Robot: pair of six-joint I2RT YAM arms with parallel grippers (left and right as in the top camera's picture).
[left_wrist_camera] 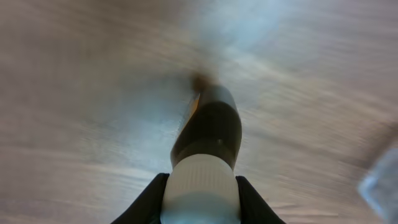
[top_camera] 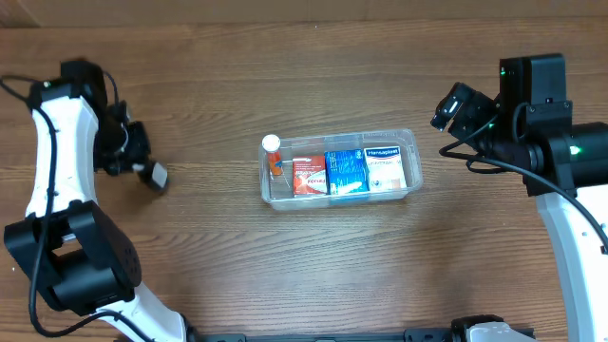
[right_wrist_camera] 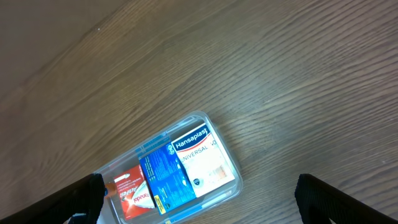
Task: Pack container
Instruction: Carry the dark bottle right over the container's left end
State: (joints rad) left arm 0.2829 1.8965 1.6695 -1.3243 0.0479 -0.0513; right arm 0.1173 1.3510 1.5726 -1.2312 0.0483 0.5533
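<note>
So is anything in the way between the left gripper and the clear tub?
Nothing visible is. In the overhead view only bare table lies between the left gripper, which holds a small dark bottle, and the container. Inside, three boxes and a white-capped tube already fill most of it.

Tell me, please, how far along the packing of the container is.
Done: a red box, a blue box, a white Hansaplast box and a white-capped tube lie in the container. In hand: the left gripper holds a dark, white-capped bottle between its fingers, well left of the container. Left: getting that bottle in. The right gripper is open and empty.
</note>
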